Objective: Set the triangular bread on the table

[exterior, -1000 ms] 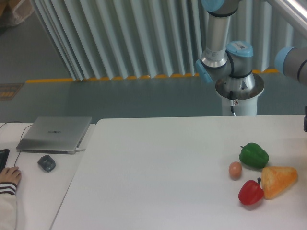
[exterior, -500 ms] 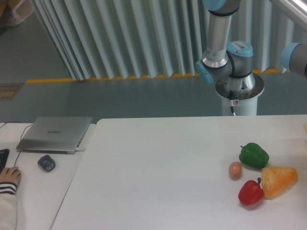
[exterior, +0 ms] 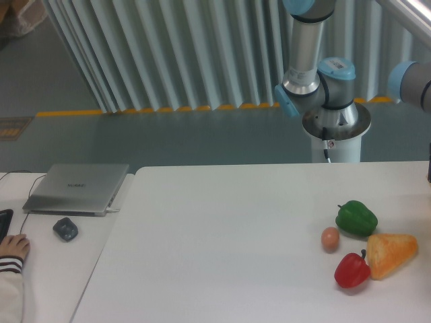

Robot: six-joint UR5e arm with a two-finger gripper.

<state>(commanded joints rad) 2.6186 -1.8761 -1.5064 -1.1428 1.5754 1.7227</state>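
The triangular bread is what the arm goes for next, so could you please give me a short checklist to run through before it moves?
1. Triangular bread in view, lying on the table: ok.
2. Bread free of neighbours: not ok; the red pepper sits against its left end.
3. Egg and green pepper apart from the bread: ok, though close by.
4. Claw state: cannot tell; only a dark sliver shows at the right edge of the picture.
5. Bare table surface left of the food for setting it down: ok.
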